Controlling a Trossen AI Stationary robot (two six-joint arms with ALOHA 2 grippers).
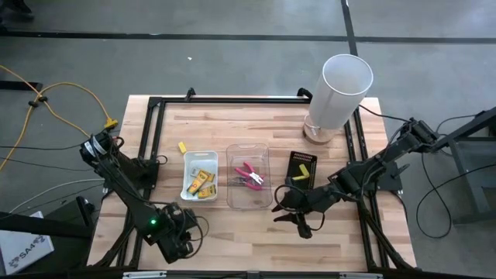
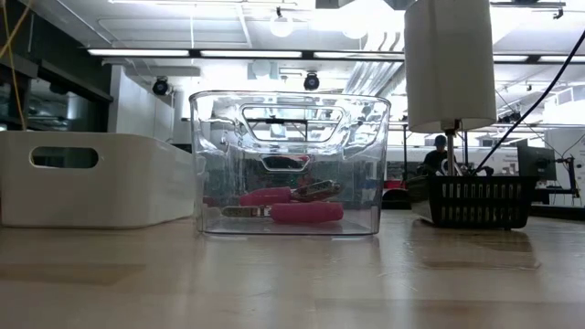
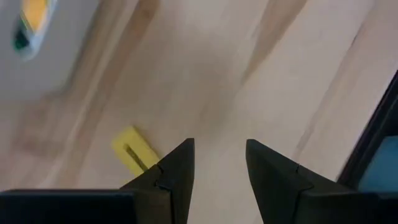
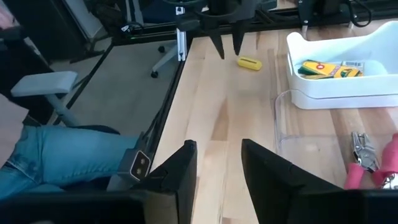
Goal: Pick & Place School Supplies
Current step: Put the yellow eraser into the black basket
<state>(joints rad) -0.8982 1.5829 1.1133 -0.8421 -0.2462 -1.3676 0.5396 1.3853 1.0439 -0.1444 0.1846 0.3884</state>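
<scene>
Wooden tabletop [image 1: 232, 232]: my left gripper [image 3: 217, 163] half-open, empty, aimed near loose yellow box [image 3: 132, 151] for pickup; right gripper [image 4: 217, 163] ditto, empty.

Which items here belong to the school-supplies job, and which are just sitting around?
Job: yellow boxes in the white tray; pink-handled pliers in the clear tray; loose yellow stick; flat black box.
Not job: white cylinder.
</scene>
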